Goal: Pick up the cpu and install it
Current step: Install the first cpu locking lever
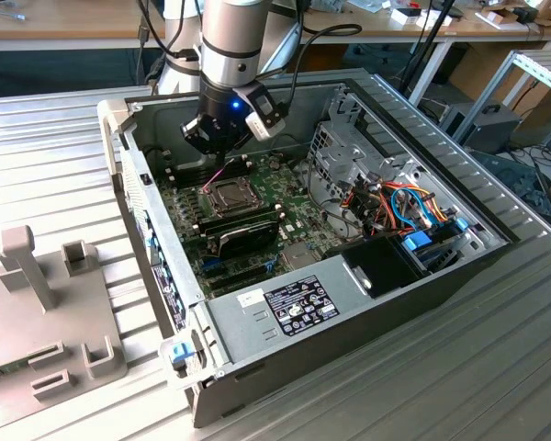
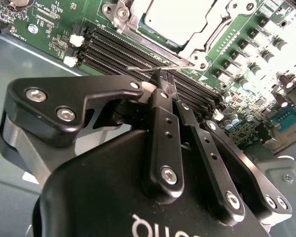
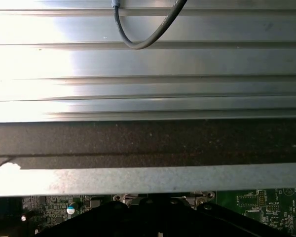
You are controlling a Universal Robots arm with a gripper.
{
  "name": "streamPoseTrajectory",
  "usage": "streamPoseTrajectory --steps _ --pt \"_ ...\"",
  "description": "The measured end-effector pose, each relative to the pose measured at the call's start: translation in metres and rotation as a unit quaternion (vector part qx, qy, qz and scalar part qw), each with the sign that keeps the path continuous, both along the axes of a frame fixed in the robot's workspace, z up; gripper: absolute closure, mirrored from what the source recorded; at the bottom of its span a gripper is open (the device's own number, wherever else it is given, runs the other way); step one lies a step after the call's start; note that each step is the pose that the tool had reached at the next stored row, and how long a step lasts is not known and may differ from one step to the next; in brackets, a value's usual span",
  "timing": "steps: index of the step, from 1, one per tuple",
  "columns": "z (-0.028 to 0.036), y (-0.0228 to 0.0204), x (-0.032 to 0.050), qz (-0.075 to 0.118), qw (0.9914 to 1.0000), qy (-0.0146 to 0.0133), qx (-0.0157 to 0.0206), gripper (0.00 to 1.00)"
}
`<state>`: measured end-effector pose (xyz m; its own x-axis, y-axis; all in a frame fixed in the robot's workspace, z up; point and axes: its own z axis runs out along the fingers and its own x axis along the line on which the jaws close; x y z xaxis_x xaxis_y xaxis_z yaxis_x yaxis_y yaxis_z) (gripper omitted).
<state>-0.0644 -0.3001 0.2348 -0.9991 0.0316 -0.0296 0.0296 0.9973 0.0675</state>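
Note:
In the second wrist view the cpu (image 2: 180,19), a flat square chip with a dull silvery top, lies in its socket on the green motherboard, under the hinged metal frame (image 2: 138,34). My gripper (image 2: 162,85) is shut with nothing between its black fingers (image 2: 160,138). Its tips rest at the thin wire lever (image 2: 140,69) beside the socket, above the memory slots. In the exterior view the gripper (image 1: 216,154) hangs inside the open computer case, just behind the socket (image 1: 228,191).
Long black memory slots (image 2: 123,49) run beside the socket. A black expansion card (image 1: 243,234), drive cage (image 1: 349,147), wiring (image 1: 399,207) and power supply (image 1: 303,303) crowd the case. The case wall (image 1: 133,184) stands close. A grey fixture (image 1: 37,303) sits on the ribbed table.

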Motion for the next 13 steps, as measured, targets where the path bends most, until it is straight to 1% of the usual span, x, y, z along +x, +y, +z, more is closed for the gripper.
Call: streamPoseTrajectory --steps 8,13 --pt "-0.0028 0.0000 0.0011 0.000 1.00000 0.0001 -0.0001 0.89" --pt "-0.0033 0.0000 0.0022 0.000 1.00000 -0.0001 0.0001 0.89"
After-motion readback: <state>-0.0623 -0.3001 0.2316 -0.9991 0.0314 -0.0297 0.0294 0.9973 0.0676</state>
